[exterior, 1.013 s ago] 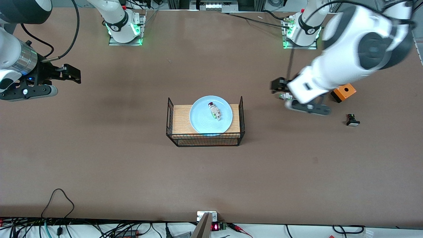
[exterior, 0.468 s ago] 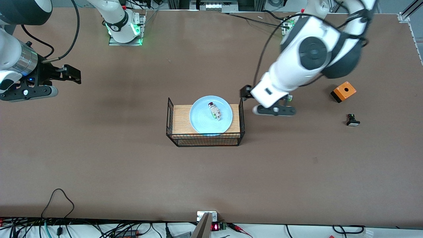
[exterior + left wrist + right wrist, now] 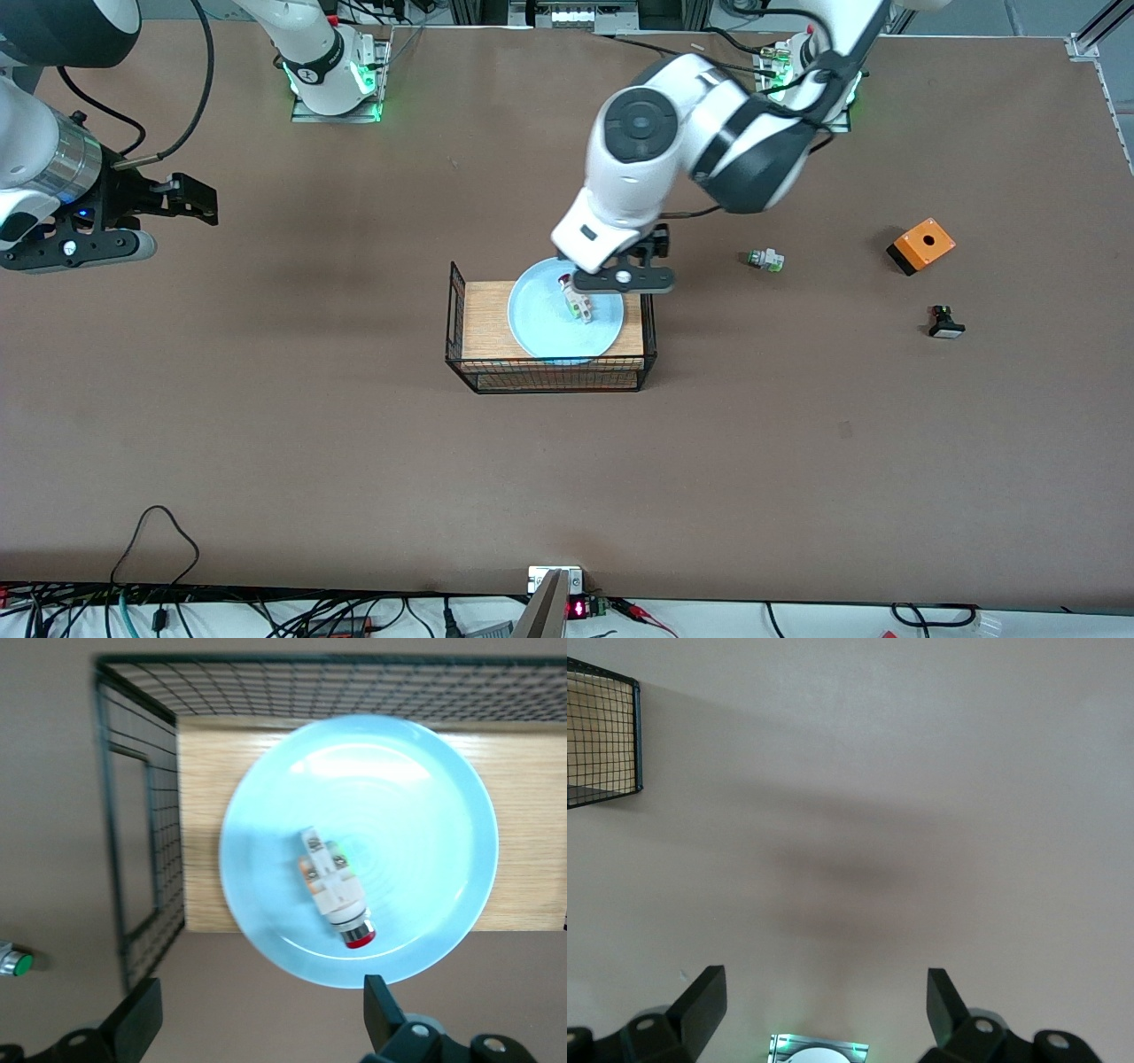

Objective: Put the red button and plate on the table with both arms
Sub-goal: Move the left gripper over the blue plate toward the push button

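Table (image 3: 266,425): brown top; wire basket (image 3: 461,310) with a board top stands mid-table. A green button is on the bare table already.

Plate (image 3: 545,332): pale blue, flat on the basket's board, filling most of it.

Left gripper (image 3: 625,280): over the plate's edge farther from the front camera, fingers (image 3: 137,1020) spread wide, holding nothing.

Right gripper (image 3: 133,217): waits over bare table at the right arm's end, fingers (image 3: 700,997) spread, empty.

Red button (image 3: 576,297): lies on its side on the plate, near centre. Long axis runs diagonally; red cap end points away from the front camera, green tab end toward it.

Judged step: approach to pick the button. Next move calls for aligning the open fingers across the button's short width, then descending.
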`<action>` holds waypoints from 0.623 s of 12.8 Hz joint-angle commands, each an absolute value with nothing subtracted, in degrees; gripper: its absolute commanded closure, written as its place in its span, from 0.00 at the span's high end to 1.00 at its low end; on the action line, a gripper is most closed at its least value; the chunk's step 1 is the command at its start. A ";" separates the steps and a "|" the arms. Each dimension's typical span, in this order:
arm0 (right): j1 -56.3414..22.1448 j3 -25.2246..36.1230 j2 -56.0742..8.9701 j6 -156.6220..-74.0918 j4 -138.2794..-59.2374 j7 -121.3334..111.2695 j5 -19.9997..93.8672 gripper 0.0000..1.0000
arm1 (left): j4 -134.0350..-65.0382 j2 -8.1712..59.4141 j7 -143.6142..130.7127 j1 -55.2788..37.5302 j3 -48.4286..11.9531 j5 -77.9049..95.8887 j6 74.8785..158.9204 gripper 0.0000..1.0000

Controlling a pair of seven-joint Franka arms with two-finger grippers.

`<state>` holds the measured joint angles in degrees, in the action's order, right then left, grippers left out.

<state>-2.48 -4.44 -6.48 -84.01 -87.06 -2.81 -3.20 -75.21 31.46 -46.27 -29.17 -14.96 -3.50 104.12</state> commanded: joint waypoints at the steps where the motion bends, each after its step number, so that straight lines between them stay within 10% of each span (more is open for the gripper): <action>1: -2.63 -4.66 -6.94 -83.58 -85.70 -3.43 -2.72 1.00 | -67.61 37.60 -46.76 -29.62 -14.15 -4.92 103.18 1.00; 8: -4.04 -4.57 -7.03 -83.50 -85.17 -2.90 -2.90 1.00 | -66.00 42.01 -46.93 -29.44 -13.97 -4.83 107.66 1.00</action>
<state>-4.00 -4.58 -6.48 -84.03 -86.51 -2.88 -3.17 -68.21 40.67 -46.50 -29.05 -14.06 -3.69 107.82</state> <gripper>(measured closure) 0.000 0.000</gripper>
